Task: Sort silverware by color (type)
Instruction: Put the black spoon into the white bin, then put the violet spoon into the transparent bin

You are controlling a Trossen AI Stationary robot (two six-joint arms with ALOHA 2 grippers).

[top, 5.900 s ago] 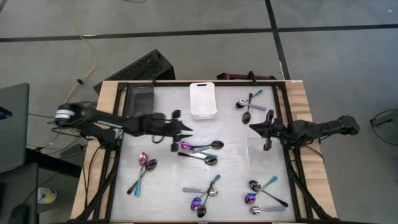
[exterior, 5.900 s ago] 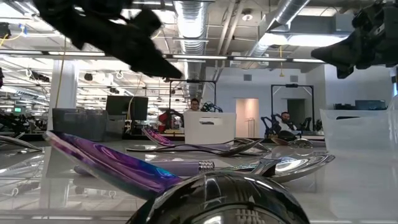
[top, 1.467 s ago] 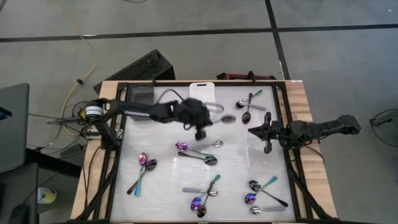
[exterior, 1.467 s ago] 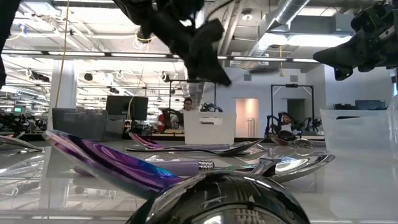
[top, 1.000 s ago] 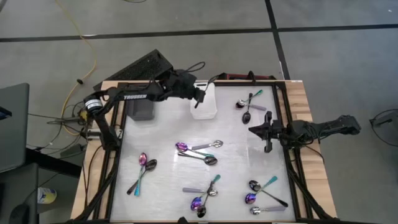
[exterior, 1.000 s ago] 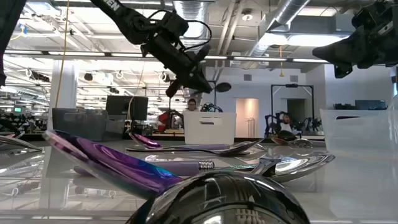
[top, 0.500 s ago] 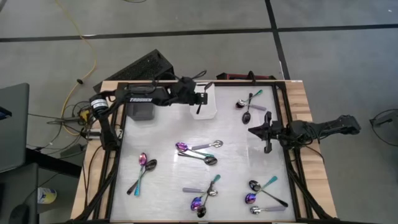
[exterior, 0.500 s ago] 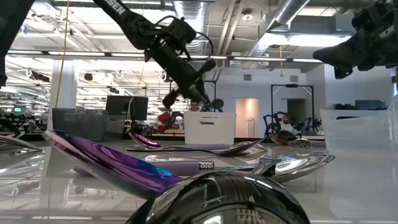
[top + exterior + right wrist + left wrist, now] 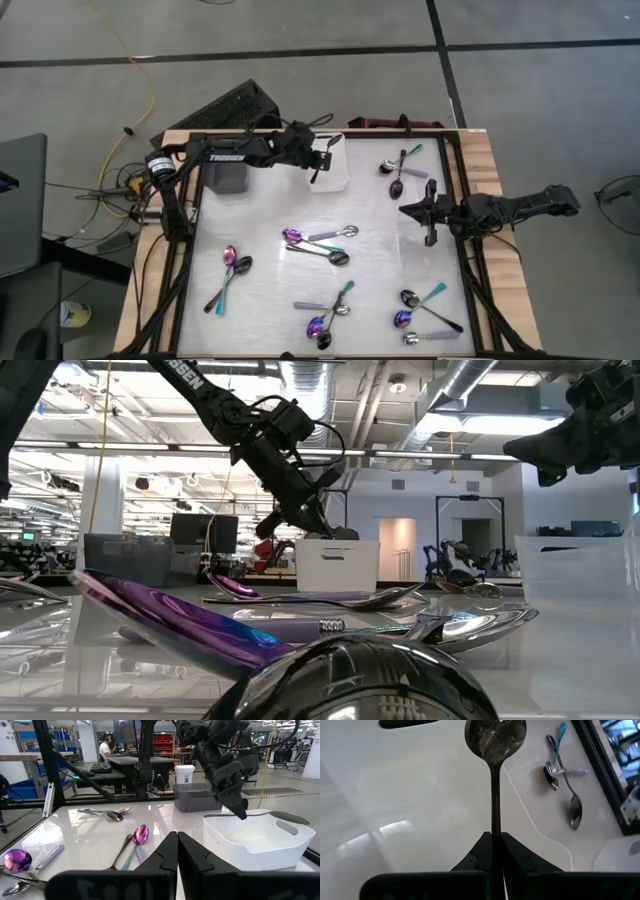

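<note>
High view: left gripper [image 9: 313, 160] over the white bin [image 9: 330, 180], clamped on a black spoon [image 9: 321, 160]. Left wrist view: spoon handle pinched between fingers [image 9: 481, 851], bowl above the bin's interior (bowl outward). Right gripper [image 9: 431, 212] closed, empty, well right of the bin.

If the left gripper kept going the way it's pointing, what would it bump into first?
Probably the white bin. The left gripper, shut on a black spoon, points down into that bin, so the spoon's bowl would likely touch the bin's inside first. Depth is hard to judge.

Both arms are matte black with looping black cables; the left arm [image 9: 225, 155] carries white Trossen lettering.
</note>
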